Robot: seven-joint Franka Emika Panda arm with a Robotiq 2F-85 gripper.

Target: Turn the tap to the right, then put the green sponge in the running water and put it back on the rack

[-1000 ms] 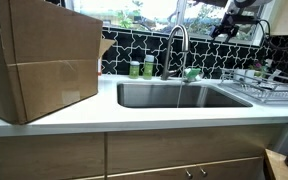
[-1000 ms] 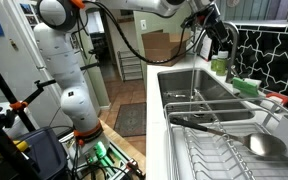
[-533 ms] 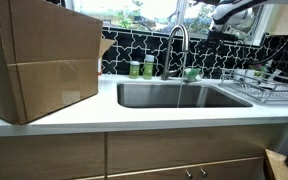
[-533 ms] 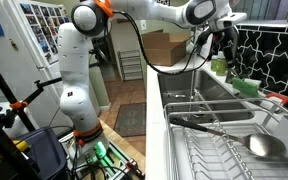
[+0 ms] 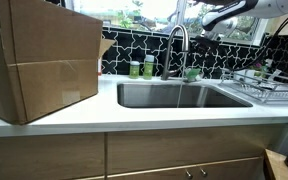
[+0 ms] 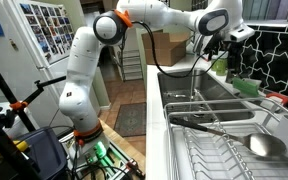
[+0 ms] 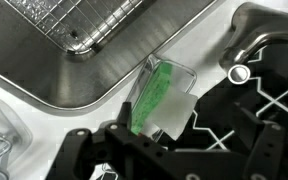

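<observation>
The gripper [image 5: 206,27] hangs with its jaws spread apart and empty, above the counter and off to the rack side of the tap [image 5: 177,45], well below the top of its arch. The tap's stem stands upright, and its spout seems to curve forward over the sink [image 5: 144,97], though the angle makes this hard to judge. In the wrist view the green sponge [image 7: 159,95] lies below the gripper in a clear holder [image 7: 184,82] near the tap's foot, its long axis running diagonally.
</observation>
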